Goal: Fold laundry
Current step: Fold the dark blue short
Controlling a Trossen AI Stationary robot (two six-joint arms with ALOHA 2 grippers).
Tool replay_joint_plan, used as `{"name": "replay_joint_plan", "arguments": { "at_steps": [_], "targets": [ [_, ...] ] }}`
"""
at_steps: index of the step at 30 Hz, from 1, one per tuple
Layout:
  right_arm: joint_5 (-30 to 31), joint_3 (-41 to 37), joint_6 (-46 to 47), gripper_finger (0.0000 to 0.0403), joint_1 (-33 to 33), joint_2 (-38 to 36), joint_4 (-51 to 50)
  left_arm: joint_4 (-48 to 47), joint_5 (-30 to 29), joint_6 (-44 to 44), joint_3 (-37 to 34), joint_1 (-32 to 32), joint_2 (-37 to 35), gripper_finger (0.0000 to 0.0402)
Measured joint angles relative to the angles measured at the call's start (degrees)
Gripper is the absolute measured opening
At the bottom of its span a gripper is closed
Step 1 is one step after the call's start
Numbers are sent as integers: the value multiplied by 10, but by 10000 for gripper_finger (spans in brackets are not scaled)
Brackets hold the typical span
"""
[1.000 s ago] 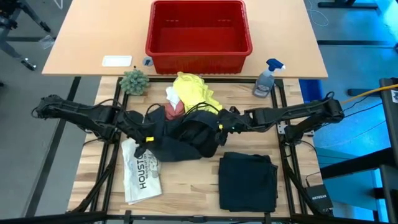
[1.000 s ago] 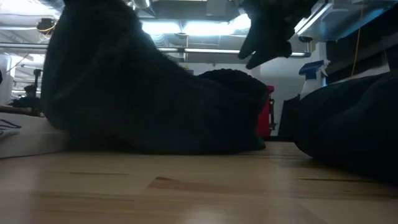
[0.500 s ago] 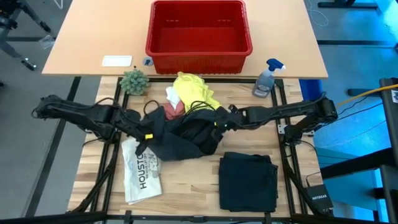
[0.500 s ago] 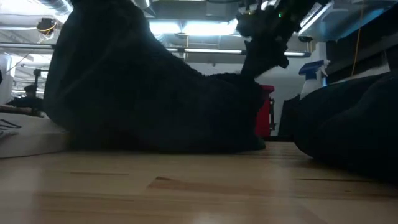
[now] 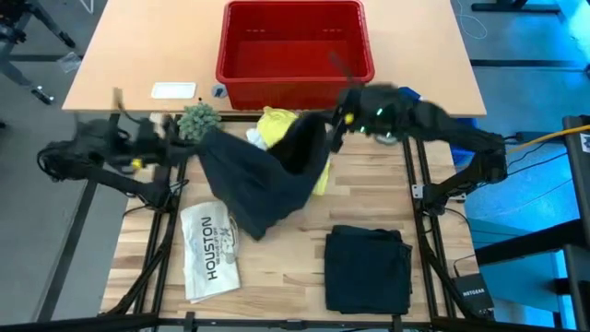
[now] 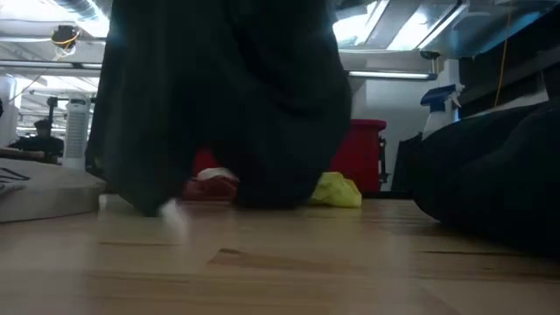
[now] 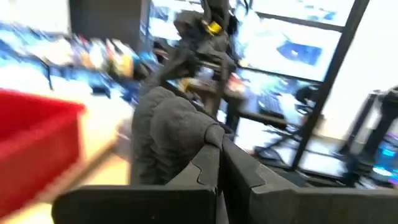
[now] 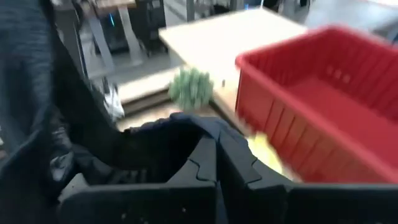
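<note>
The left gripper (image 5: 189, 148), clamped on the big, limp black trousers (image 5: 258, 180), has swung up toward eleven o'clock. The right gripper (image 5: 334, 122), newly pinched onto the same cloth, has risen toward one o'clock. The garment now hangs stretched between them above mid-table, ready for spreading; bright yellow T-shirt (image 5: 286, 129) lies uncovered behind.

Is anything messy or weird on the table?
Nothing looks broken or spilled. The yellow T-shirt lies crumpled by the red basket, and the black trousers hang stretched between the left gripper and right gripper, not folded yet.
</note>
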Motion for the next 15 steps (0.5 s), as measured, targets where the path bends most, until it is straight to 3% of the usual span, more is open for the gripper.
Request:
{"name": "replay_joint_plan", "arguments": {
  "at_steps": [9,11,15],
  "targets": [
    [-81,100,-29,0,-86,36,-20,-70,-74,63,82,0,-13,0],
    [-123,101,-22,0,-85,39,-27,-68,-51,49,89,0,-8,0],
    [-204,102,-29,0,-64,39,-6,-46,70,19,97,0,10,0]
  ]
}}
